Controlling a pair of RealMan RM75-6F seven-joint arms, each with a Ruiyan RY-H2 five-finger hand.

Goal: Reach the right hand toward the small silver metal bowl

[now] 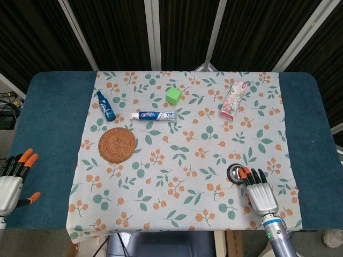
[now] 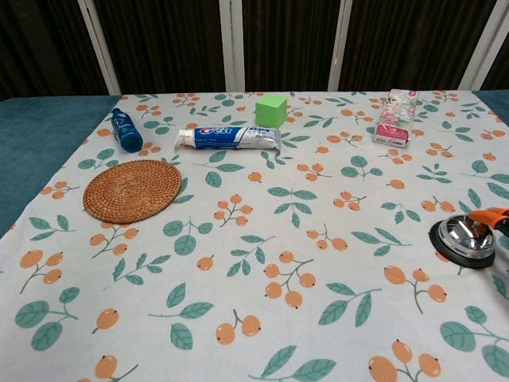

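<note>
The small silver metal bell (image 1: 235,172) (image 2: 465,235) sits on the floral cloth near its front right corner. My right hand (image 1: 259,191) lies just right of and in front of it, fingers spread and pointing away from me. Its orange fingertips (image 2: 491,215) reach the bell's right rim; nothing is gripped. Whether they touch the rim is unclear. My left hand (image 1: 12,183) hangs at the far left over the blue table, fingers apart and empty, absent from the chest view.
A woven round coaster (image 1: 117,144), a blue bottle (image 1: 105,106), a toothpaste tube (image 1: 154,115), a green cube (image 1: 173,96) and a pink floral packet (image 1: 233,99) lie further back on the cloth (image 1: 182,160). The cloth's front edge runs close below my right hand.
</note>
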